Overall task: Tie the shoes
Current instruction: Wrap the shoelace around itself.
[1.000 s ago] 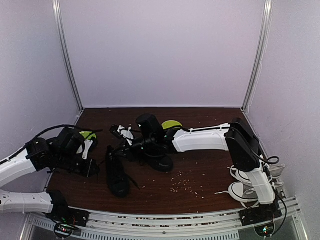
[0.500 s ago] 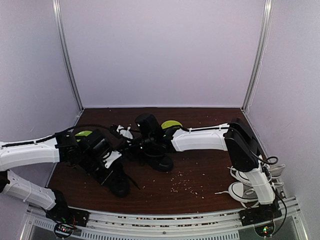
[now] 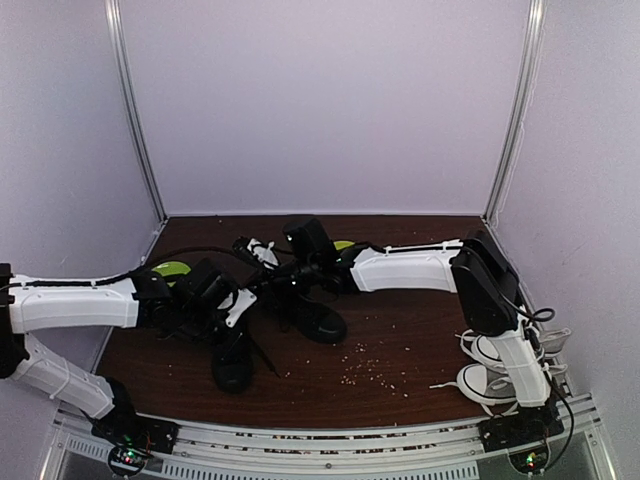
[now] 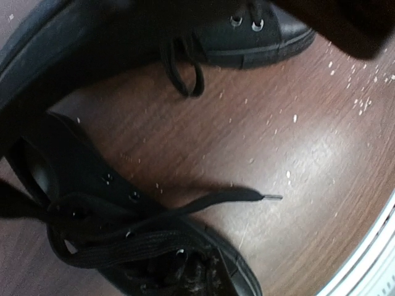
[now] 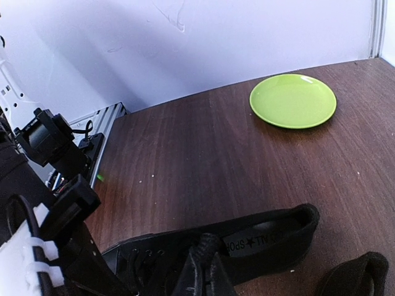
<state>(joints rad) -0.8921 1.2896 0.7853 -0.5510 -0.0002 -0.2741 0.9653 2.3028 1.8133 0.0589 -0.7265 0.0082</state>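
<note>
Two black shoes lie on the brown table: the left shoe (image 3: 232, 362) with its toe towards the front, and the right shoe (image 3: 316, 320) beside it. My left gripper (image 3: 235, 318) hovers over the left shoe (image 4: 123, 246); its fingertips show at the bottom of the left wrist view. There a loose lace end (image 4: 247, 196) lies on the wood, and the other shoe (image 4: 247, 34) sits at the top. My right gripper (image 3: 268, 283) (image 5: 203, 253) is shut on a black lace just above the left shoe (image 5: 247, 243), whose printed insole shows.
One green plate (image 3: 172, 268) (image 5: 293, 102) sits at the back left, and another (image 3: 345, 245) is half hidden behind the right arm. Grey-and-white sneakers (image 3: 490, 378) lie at the right arm's base. Crumbs (image 3: 372, 366) dot the table. The left arm (image 5: 62, 213) crowds the right wrist view.
The left arm has swung in from the far left to above the left shoe. The right gripper has drifted slightly back and to the right with the lace.
</note>
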